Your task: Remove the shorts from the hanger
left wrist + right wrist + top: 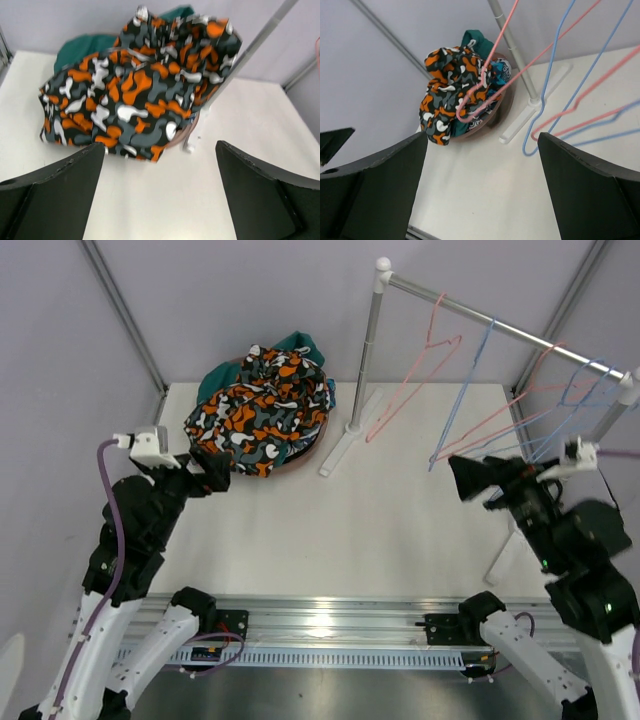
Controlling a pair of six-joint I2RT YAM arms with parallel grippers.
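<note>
Camouflage shorts (pixel 258 405): heaped on top of the pile in the brown basket (pixel 322 435) at the table's far-left corner, with teal shorts (pixel 300 343) beneath.
Wire hangers (pixel 412 388): pink and blue, hung on the rack rail (pixel 500 328).
Left gripper (pixel 215 472): fingers spread, just beside the basket.
Right gripper (pixel 468 478): fingers spread, near the hangers.

No writing, label, brand or number can be read in any view. The patterned shorts (pixel 496 70), near the far left corner of the worktop (pixel 485 190), show small pale marks on blue, too small to tell whether they are letters
</note>
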